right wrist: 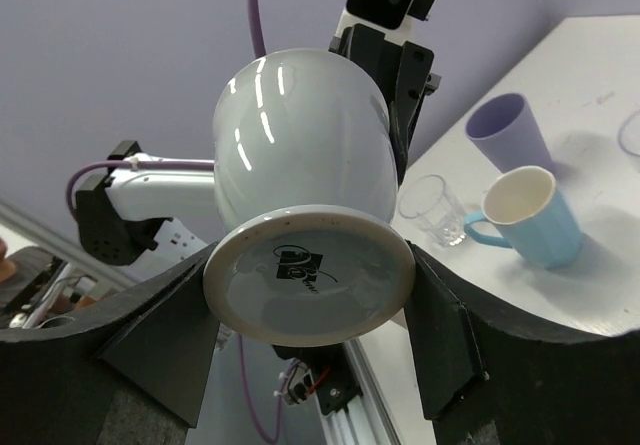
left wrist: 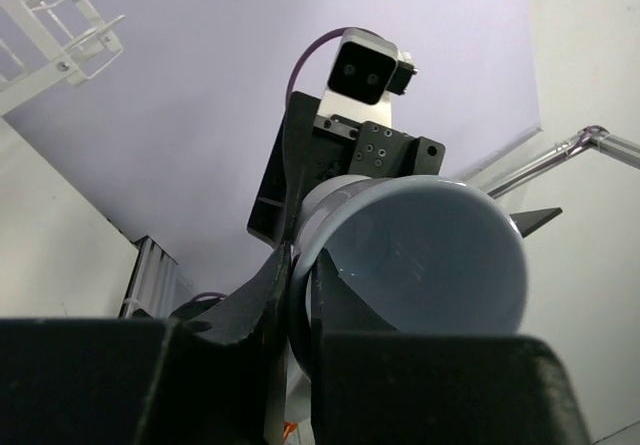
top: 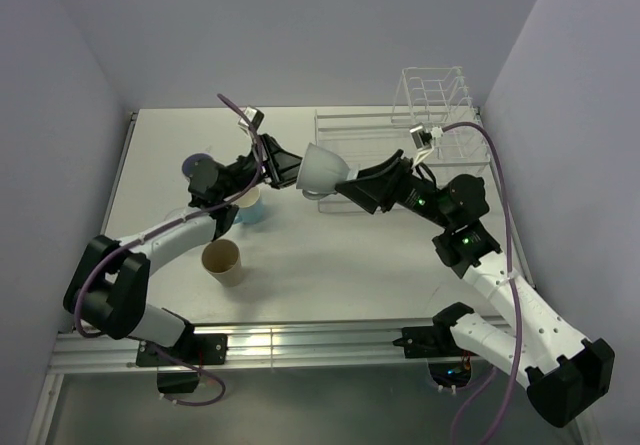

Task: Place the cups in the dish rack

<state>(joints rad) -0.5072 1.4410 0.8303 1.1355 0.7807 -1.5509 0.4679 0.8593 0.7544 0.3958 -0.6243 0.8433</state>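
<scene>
At the centre of the top view, the pale mug (top: 322, 168) hangs on its side in the air between the two arms. The left gripper (top: 283, 165) pinches its rim; the left wrist view shows one finger inside the mouth and one outside the wall, clenched on it. The right gripper (top: 352, 179) is clamped on the other end, its fingers (right wrist: 165, 335) pressed against either side of the flared foot. Both hold the one mug, near the left end of the dish rack (top: 345, 123) at the upper right, where I can see no cup loaded.

The likeliest trouble is in the handover. If either arm pulls away while the other is clenched, the mug may twist in a grip or be wrenched loose. The right hold looks shallow — glazed, rounded foot, little finger depth — so once the rim is freed the mug could tip or slide out. It would fall towards the blue mug (top: 250, 207) and tan cup (top: 224, 261) at lower left. The lavender tumbler (right wrist: 510, 130) and a clear glass (right wrist: 440, 210) also wait on the table.
</scene>
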